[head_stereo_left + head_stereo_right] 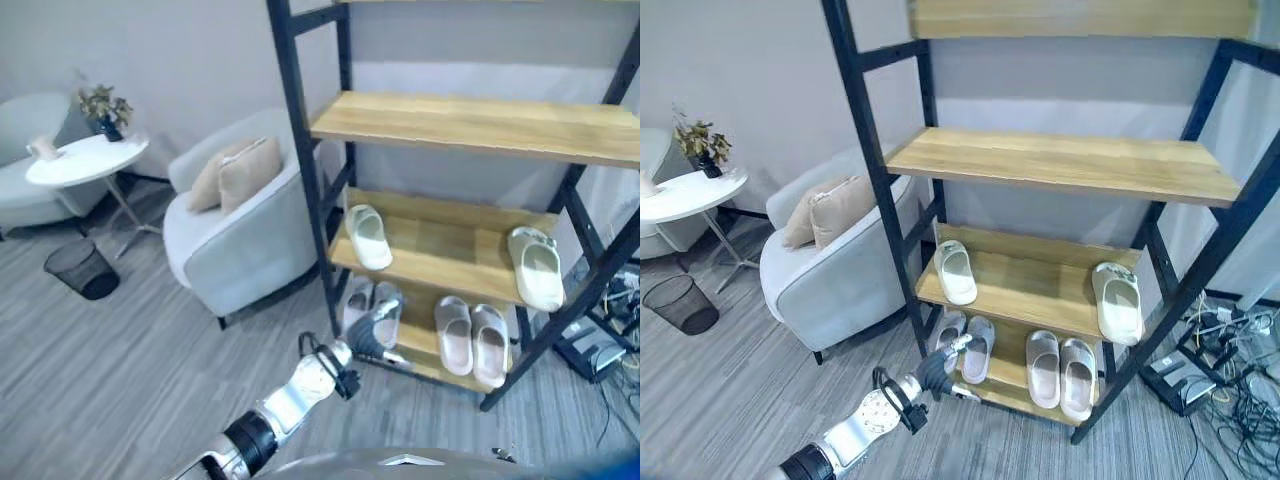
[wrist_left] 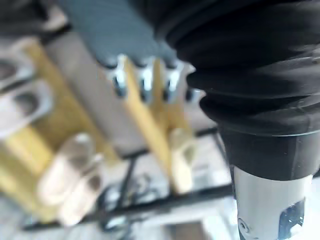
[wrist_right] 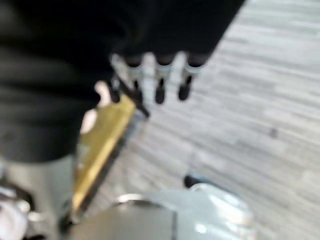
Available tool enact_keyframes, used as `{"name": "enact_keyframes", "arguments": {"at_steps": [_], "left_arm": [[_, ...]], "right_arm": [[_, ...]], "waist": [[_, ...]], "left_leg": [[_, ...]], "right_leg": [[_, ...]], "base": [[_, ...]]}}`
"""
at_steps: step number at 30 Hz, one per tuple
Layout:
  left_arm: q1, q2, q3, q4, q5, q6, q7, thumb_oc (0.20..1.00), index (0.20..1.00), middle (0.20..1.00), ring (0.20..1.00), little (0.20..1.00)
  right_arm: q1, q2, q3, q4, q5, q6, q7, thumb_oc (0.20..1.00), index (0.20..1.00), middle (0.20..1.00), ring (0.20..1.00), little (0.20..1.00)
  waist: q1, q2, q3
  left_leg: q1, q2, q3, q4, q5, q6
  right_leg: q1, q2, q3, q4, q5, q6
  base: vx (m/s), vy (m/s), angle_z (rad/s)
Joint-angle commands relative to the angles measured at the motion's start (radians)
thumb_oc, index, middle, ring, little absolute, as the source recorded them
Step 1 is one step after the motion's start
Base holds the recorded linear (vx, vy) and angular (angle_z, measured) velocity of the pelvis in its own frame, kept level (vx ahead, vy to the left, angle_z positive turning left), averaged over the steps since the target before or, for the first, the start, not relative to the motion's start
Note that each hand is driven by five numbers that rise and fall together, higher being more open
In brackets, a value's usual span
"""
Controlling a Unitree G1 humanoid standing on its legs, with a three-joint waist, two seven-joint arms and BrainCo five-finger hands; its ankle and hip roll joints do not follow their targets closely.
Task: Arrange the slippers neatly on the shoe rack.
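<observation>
Left hand (image 1: pixel 372 337), fingers (image 2: pixel 145 80) extended and holding nothing, sits at the grey slippers (image 1: pixel 372 305) on the bottom shelf (image 1: pixel 425 345), their long axes running straight ahead.

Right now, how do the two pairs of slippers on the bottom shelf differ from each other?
The grey pair sits at the shelf's left end, by the robot's left hand; the pinkish pair sits toward the right end, away from the hand. The grey pair is darker and cooler in tone, the pinkish pair warmer. The grey slippers angle slightly apart; the pinkish ones lie closer to parallel. Both are open-toed slides, soles down, side by side on the bottom shelf.
</observation>
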Motion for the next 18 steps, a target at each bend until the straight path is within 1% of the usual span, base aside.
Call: {"name": "enact_keyframes", "arguments": {"at_steps": [1,2,3,4,5,6,7,8,9,10,11,12,13,14,15,18], "left_arm": [[-0.075,0.039,0.049,-0.022,0.033,-0.026,0.023,1.0,1.0,1.0,1.0,1.0],[-0.081,0.035,0.048,-0.026,0.028,-0.021,0.03,1.0,1.0,1.0,1.0,1.0],[-0.081,0.035,0.049,-0.026,0.027,-0.02,0.03,1.0,1.0,1.0,1.0,1.0],[-0.086,0.046,0.05,-0.042,0.035,-0.022,0.053,1.0,1.0,1.0,1.0,1.0],[-0.092,0.046,0.048,-0.043,0.039,-0.019,0.058,1.0,1.0,1.0,1.0,1.0],[-0.13,0.047,0.041,-0.042,0.064,-0.02,0.082,1.0,1.0,1.0,1.0,1.0],[-0.181,0.043,0.041,-0.039,0.113,-0.021,0.126,1.0,1.0,1.0,1.0,1.0],[-0.193,0.044,0.043,-0.035,0.12,-0.02,0.139,1.0,1.0,1.0,1.0,1.0],[-0.198,0.043,0.049,-0.03,0.124,-0.019,0.151,1.0,1.0,1.0,1.0,1.0],[-0.18,0.037,0.081,0.003,0.155,-0.018,0.207,1.0,1.0,1.0,1.0,1.0],[-0.173,0.043,0.092,0.012,0.157,-0.02,0.22,1.0,1.0,1.0,1.0,1.0],[-0.174,0.05,0.099,0.013,0.171,-0.019,0.221,1.0,1.0,1.0,1.0,1.0],[-0.173,0.05,0.098,0.013,0.172,-0.019,0.221,1.0,1.0,1.0,1.0,1.0],[-0.174,0.065,0.115,0.004,0.199,-0.018,0.239,1.0,1.0,1.0,1.0,1.0],[-0.18,0.081,0.14,-0.021,0.209,-0.019,0.252,1.0,1.0,1.0,1.0,1.0],[-0.197,0.097,0.165,-0.029,0.23,-0.019,0.28,1.0,1.0,1.0,1.0,1.0]], "right_arm": [[-0.068,0.017,-0.009,-0.014,0.045,-0.023,-0.003,1.0,1.0,1.0,1.0,1.0],[-0.075,0.024,0.01,-0.045,0.034,-0.024,-0.026,1.0,1.0,1.0,1.0,1.0],[-0.074,0.025,0.011,-0.047,0.033,-0.023,-0.027,1.0,1.0,1.0,1.0,1.0],[-0.055,0.042,0.038,-0.129,0.016,-0.032,-0.042,1.0,1.0,1.0,1.0,1.0],[-0.049,0.044,0.047,-0.152,0.012,-0.034,-0.043,1.0,1.0,1.0,1.0,1.0],[-0.054,0.037,0.057,-0.194,0.017,-0.04,-0.061,1.0,1.0,1.0,1.0,1.0],[-0.06,0.028,0.089,-0.218,0.001,-0.04,-0.076,1.0,1.0,1.0,1.0,1.0],[-0.074,0.027,0.1,-0.215,-0.007,-0.035,-0.084,1.0,1.0,1.0,1.0,1.0],[-0.087,0.026,0.11,-0.209,-0.013,-0.031,-0.089,1.0,1.0,1.0,1.0,1.0],[-0.126,0.037,0.146,-0.231,-0.061,-0.017,-0.102,1.0,1.0,1.0,1.0,1.0],[-0.122,0.045,0.149,-0.245,-0.072,-0.011,-0.098,1.0,1.0,1.0,1.0,1.0],[-0.118,0.052,0.145,-0.257,-0.07,-0.012,-0.094,1.0,1.0,1.0,1.0,1.0],[-0.116,0.052,0.146,-0.258,-0.07,-0.011,-0.094,1.0,1.0,1.0,1.0,1.0],[-0.104,0.063,0.159,-0.276,-0.083,-0.009,-0.088,1.0,1.0,1.0,1.0,1.0],[-0.102,0.072,0.177,-0.271,-0.108,-0.006,-0.083,1.0,1.0,1.0,1.0,1.0],[-0.097,0.093,0.189,-0.267,-0.13,-0.002,-0.083,1.0,1.0,1.0,1.0,1.0]], "waist": [[0.012,-0.062,0.092],[0.009,-0.056,0.094],[0.009,-0.056,0.095],[0.003,-0.05,0.1],[-0.003,-0.048,0.105],[-0.014,-0.051,0.132],[-0.017,-0.057,0.169],[-0.012,-0.056,0.178],[-0.003,-0.057,0.18],[0.023,-0.038,0.169],[0.019,-0.037,0.155],[0.017,-0.037,0.147],[0.021,-0.039,0.146],[0.02,-0.033,0.137],[0.024,-0.032,0.132],[0.022,-0.027,0.125]], "left_leg": [[0.006,-0.002,0.02,0.033,-0.066,-0.043],[0.007,0.01,0.018,0.034,-0.059,-0.049],[0.008,0.011,0.018,0.033,-0.059,-0.05],[-0.004,0.026,0.016,0.046,-0.048,-0.053],[-0.006,0.034,0.015,0.061,-0.056,-0.056],[-0.053,0.05,0.008,0.145,-0.06,-0.061],[-0.142,0.058,0.0,0.319,-0.036,-0.069],[-0.169,0.051,-0.012,0.336,-0.03,-0.066],[-0.19,0.04,-0.025,0.311,-0.038,-0.061],[-0.18,0.018,-0.074,0.15,-0.024,-0.058],[-0.15,0.003,-0.05,0.132,-0.033,-0.049],[-0.138,-0.003,-0.034,0.129,-0.041,-0.041],[-0.135,-0.003,-0.029,0.127,-0.042,-0.04],[-0.121,-0.015,-0.007,0.125,-0.052,-0.023],[-0.108,-0.029,0.003,0.122,-0.07,-0.015],[-0.102,-0.043,0.019,0.12,-0.084,-0.006]], "right_leg": [[0.061,-0.024,0.034,-0.044,0.008,0.047],[0.06,-0.012,0.039,-0.041,-0.001,0.038],[0.061,-0.011,0.039,-0.04,-0.002,0.038],[0.053,0.004,0.048,-0.032,-0.008,0.026],[0.058,0.011,0.054,-0.025,-0.023,0.02],[0.054,0.025,0.063,-0.012,-0.038,0.0],[0.069,0.036,0.074,-0.003,-0.062,-0.032],[0.069,0.037,0.077,0.001,-0.067,-0.032],[0.07,0.036,0.084,0.001,-0.069,-0.029],[0.083,0.016,0.149,0.003,-0.067,0.015],[0.077,-0.011,0.168,-0.012,-0.045,0.028],[0.074,-0.024,0.177,-0.02,-0.036,0.035],[0.073,-0.025,0.182,-0.021,-0.035,0.036],[0.067,-0.042,0.199,-0.03,-0.016,0.048],[0.067,-0.059,0.207,-0.033,-0.013,0.056],[0.063,-0.076,0.21,-0.052,0.006,0.068]], "base": [[-0.08,-0.226,-0.06],[-0.05,-0.139,-0.06],[-0.08,-0.16,-0.05],[-0.05,-0.129,-0.05],[-0.14,-0.215,-0.1],[-0.15,-0.203,-0.09],[-0.14,-0.143,0.03],[-0.01,-0.039,0.3],[0.37,0.336,0.17],[0.47,0.447,0.01],[0.5,0.493,-0.74],[0.18,0.189,-1.9],[0.15,0.185,-2.27],[0.17,0.22,-1.55],[0.19,0.248,-0.49],[0.1,0.133,0.0]]}}
